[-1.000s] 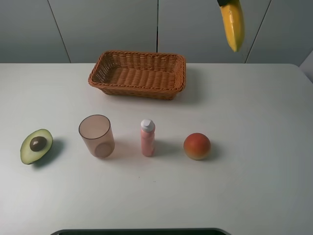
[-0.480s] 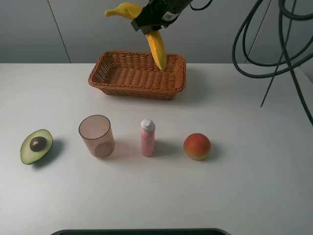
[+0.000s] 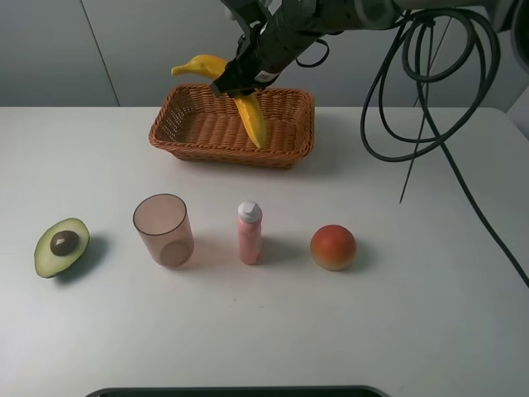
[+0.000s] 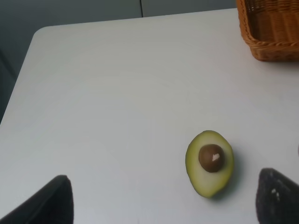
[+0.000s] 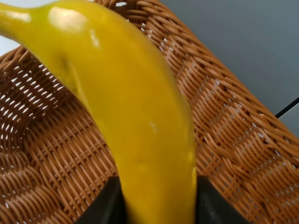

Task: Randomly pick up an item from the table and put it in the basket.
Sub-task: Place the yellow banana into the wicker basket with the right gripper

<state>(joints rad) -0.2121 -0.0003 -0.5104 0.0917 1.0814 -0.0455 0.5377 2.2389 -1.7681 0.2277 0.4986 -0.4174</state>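
While R gripper (image 3: 238, 85) hangs over the basket (image 3: 231, 155), its fingers (image 5: 105, 207) pinch the banana (image 5: 140, 126) on both flanks, roughly mid-length per the ext view. Fruit is tilted: blunt tip points down into the basket's right half, stem end sticks up and out to the left. Can't tell if the tip touches the weave; looks just above it. L gripper (image 4: 166, 196) has fingers spread wide w/ nothing between, over the table (image 4: 93, 93) near the avocado half (image 4: 210, 163).

Handling, my guess: banana is light and firm-ish, but skin looks plastic and is smooth, a bit slippery. Its curve makes it want to swivel in a two-pad pinch, so mid-body across the narrow width is the right spot, w/ modest squeeze. Stem looks too thin to hold.

Surface: plain white flat top. Wicker is rough w/ low flared walls, much wider than the fruit. Row nearer the cam: avocado, pinkish cup (image 3: 163, 229), small pink bottle (image 3: 250, 234), red-orange fruit (image 3: 333, 246), all well apart from the basket. Grey panel wall (image 3: 124, 50) behind; black cables (image 3: 364, 120) loop off the R arm.
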